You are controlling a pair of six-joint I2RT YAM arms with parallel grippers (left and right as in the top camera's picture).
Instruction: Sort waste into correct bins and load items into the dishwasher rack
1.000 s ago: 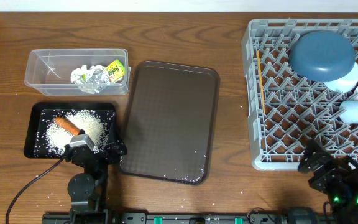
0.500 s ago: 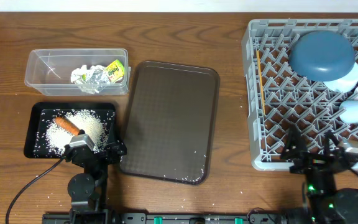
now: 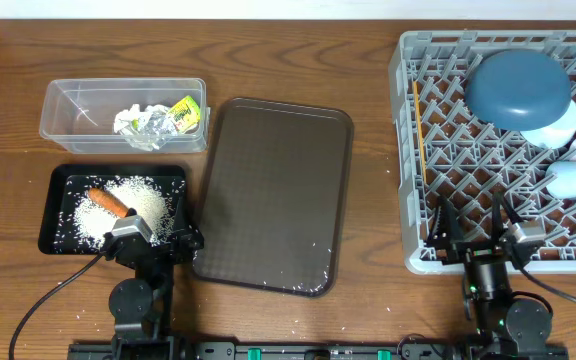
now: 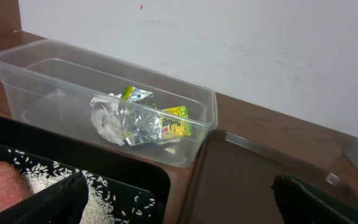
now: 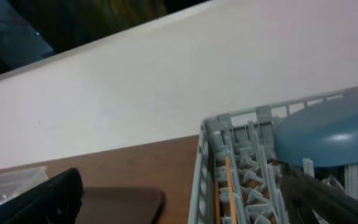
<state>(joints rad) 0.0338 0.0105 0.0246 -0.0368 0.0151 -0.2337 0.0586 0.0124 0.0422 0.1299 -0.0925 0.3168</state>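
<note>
The left gripper (image 3: 156, 243) is wide open and empty, at the corner of the black tray (image 3: 50, 215) with rice (image 3: 150, 205) and a carrot (image 3: 108, 201). The right gripper (image 3: 473, 240) is wide open and empty too, at the near edge of the grey dishwasher rack (image 3: 438, 150), which has the dark-blue bowl (image 3: 518, 88) and chopsticks (image 3: 418, 125) in it.

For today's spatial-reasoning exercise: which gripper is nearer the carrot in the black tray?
Left. The left gripper sits at the black tray's near edge, close to the carrot. The right gripper is far off, at the dishwasher rack's front edge.
</note>
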